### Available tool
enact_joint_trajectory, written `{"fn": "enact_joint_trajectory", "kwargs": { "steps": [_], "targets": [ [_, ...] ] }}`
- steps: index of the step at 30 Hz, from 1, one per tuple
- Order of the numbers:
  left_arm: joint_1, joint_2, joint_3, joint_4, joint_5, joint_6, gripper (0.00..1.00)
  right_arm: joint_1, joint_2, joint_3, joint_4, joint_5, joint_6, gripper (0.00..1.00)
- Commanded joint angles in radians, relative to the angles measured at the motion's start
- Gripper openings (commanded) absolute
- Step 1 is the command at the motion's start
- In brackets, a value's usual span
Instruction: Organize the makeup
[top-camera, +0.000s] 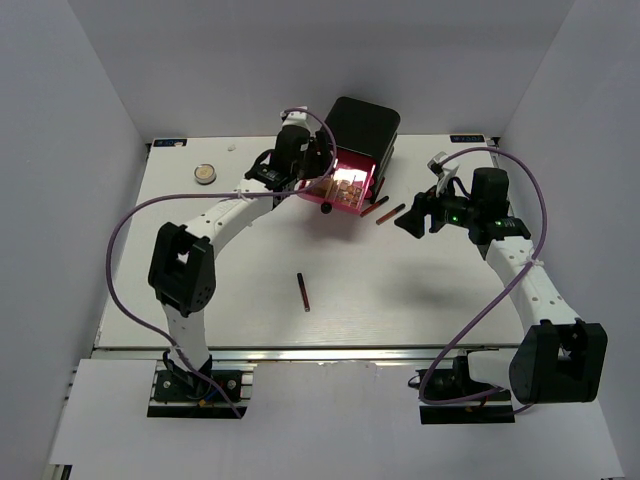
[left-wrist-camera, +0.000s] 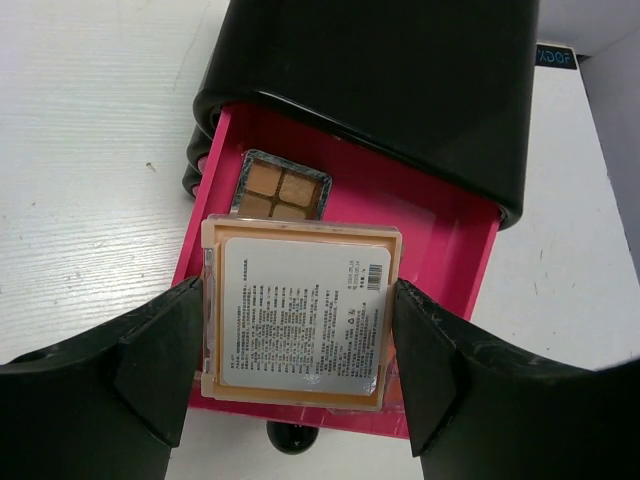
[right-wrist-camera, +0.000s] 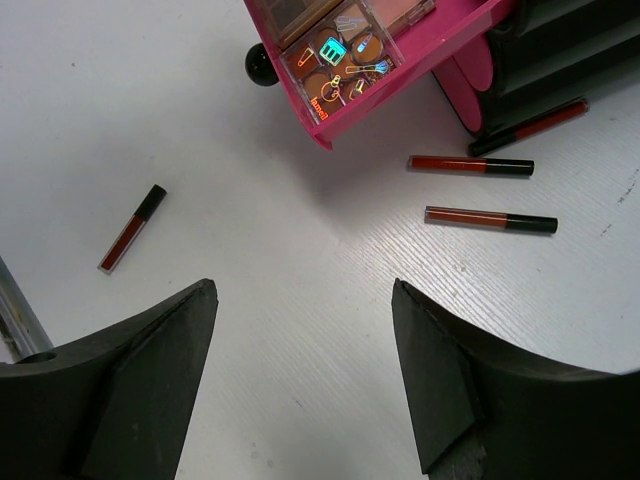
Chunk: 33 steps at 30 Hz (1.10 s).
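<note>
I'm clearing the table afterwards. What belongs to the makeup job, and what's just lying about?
Job: gripped palette, second palette in pink drawer, three sticks together, lone stick, round compact.
Just there: black drawer box, purple cables.

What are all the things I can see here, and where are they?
Black box: one, black, far middle of table.
Drawer: one, pink, pulled open.
Labelled palette: one, beige, gripped over drawer.
Four-pan palette: one, tan, inside drawer.
Printed palette: one, brown pans, drawer front; possibly the labelled one's other face.
Sticks: four, dark red, three beside box, one apart.
Round compact: one, tan, far left.
Table: one, white.
Left gripper: black, shut on labelled palette.
Right gripper: black, open, empty, above table.
</note>
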Motion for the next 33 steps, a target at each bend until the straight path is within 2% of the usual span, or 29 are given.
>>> {"fn": "enact_joint_trajectory", "kwargs": {
  "steps": [1,11,12,14,15,16,21,27,31,33],
  "targets": [
    [0.005,-0.003,0.067,-0.001,0.041,0.019,0.31,-0.004,-0.027,-0.007,0.043,-0.02,0.003,0.76],
    [0.007,0.049,0.039,0.015,0.04,0.037,0.6,-0.004,-0.019,-0.009,0.046,-0.019,0.003,0.76],
    [0.005,0.05,0.042,0.012,0.033,0.04,0.72,-0.004,-0.019,-0.009,0.045,-0.019,0.005,0.76],
    [0.005,0.052,0.045,0.008,0.03,0.04,0.81,-0.002,-0.019,-0.01,0.046,-0.017,0.006,0.76],
    [0.005,0.05,0.047,0.01,0.029,0.04,0.95,-0.004,-0.019,-0.01,0.045,-0.017,0.006,0.76],
    [0.005,0.046,0.047,0.011,0.029,0.039,0.98,-0.002,-0.019,-0.01,0.045,-0.019,0.005,0.76],
    [0.005,0.008,0.047,0.022,0.026,0.02,0.98,-0.004,-0.016,-0.004,0.036,-0.034,-0.006,0.76],
    [0.007,-0.115,0.016,-0.019,-0.013,-0.033,0.98,-0.002,-0.013,0.029,0.008,-0.06,-0.118,0.77],
    [0.033,-0.284,-0.184,0.021,-0.02,-0.17,0.98,-0.004,-0.007,0.056,0.057,-0.049,-0.174,0.76],
    [0.066,-0.392,-0.355,0.088,0.045,-0.268,0.98,-0.001,0.002,0.062,0.094,-0.045,-0.167,0.75]
  ]
}}
